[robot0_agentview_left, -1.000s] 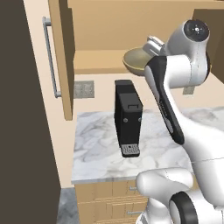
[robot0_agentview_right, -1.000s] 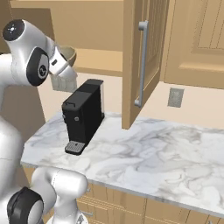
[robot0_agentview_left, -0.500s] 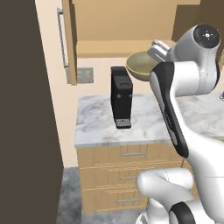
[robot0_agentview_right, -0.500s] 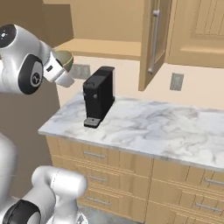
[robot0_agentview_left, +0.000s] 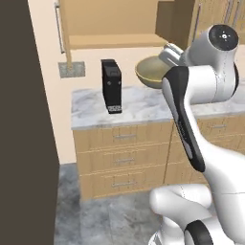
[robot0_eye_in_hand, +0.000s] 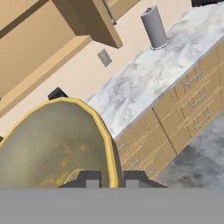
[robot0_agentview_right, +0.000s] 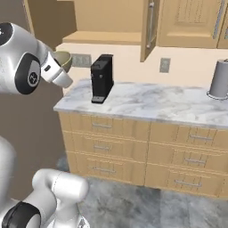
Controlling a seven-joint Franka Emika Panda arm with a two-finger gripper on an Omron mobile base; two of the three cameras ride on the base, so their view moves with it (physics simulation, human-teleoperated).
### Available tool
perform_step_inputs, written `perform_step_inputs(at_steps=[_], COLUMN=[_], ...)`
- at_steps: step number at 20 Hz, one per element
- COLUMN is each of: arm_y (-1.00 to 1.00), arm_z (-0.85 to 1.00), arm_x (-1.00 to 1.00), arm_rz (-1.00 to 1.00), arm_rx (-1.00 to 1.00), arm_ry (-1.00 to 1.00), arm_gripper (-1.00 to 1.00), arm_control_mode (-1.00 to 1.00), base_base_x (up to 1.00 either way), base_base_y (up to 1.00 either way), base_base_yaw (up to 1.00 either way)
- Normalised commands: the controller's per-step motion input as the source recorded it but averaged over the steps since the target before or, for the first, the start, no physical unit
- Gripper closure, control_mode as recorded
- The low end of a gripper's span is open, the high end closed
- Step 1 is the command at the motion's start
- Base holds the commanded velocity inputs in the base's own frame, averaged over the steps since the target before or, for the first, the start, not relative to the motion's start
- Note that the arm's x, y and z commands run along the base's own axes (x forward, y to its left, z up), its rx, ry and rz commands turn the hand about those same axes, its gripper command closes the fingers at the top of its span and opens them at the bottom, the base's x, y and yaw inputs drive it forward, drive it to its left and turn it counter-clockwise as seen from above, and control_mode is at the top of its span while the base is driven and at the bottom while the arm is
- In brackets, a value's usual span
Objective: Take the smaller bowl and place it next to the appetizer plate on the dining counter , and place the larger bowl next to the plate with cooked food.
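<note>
Smaller bowl (robot0_eye_in_hand: 52, 144): olive-tan with a pale rim, held aloft in the robot's claw, clear of the marble-topped counter with wooden drawers (robot0_agentview_right: 151, 104) and level with the coffee machine's top.
Claw (robot0_eye_in_hand: 109, 178): pinched shut on the bowl's rim, one finger inside the wall and one outside, as the hand view shows.
Where it hangs: in the left base view the bowl (robot0_agentview_left: 153, 72) sits just in front of the white arm's wrist, beside the open cupboard shelf (robot0_agentview_left: 112, 40); in the right base view it (robot0_agentview_right: 62, 60) peeks out behind the forearm.
How it will handle: judged rigid and light, a hard glazed vessel that would likely chip or crack if dropped. The rim grip is one-sided, so the bowl could swing or slip on a sharp turn.
Where to hold: the rim wall, as now; a thin, firm edge suits two narrow fingers.
Surface: white-grey veined marble over tan drawers with metal handles, smooth and probably slick under a bowl's foot.
Room: a black coffee machine (robot0_agentview_right: 101, 78) stands on the counter near its left end; a grey cylindrical canister (robot0_agentview_right: 219, 79) stands well apart to the right; a wall socket (robot0_agentview_right: 164, 65) between them; grey mottled floor (robot0_agentview_right: 147, 205) below.
Stage: carrying, with the dining counter yet to be reached.
</note>
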Motion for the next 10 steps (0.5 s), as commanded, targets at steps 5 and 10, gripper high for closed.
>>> perform_step_inputs(at_steps=[5,10], arm_y=[0.0,0.0], arm_z=[0.0,0.0], arm_x=[0.0,0.0], arm_rz=[0.0,0.0], arm_rx=[0.0,0.0], arm_ry=[0.0,0.0], arm_gripper=[1.0,1.0], arm_control_mode=[1.0,1.0], base_base_x=[-1.0,-1.0], base_base_y=[-0.06,-0.04], base_base_yaw=[-0.46,-0.45])
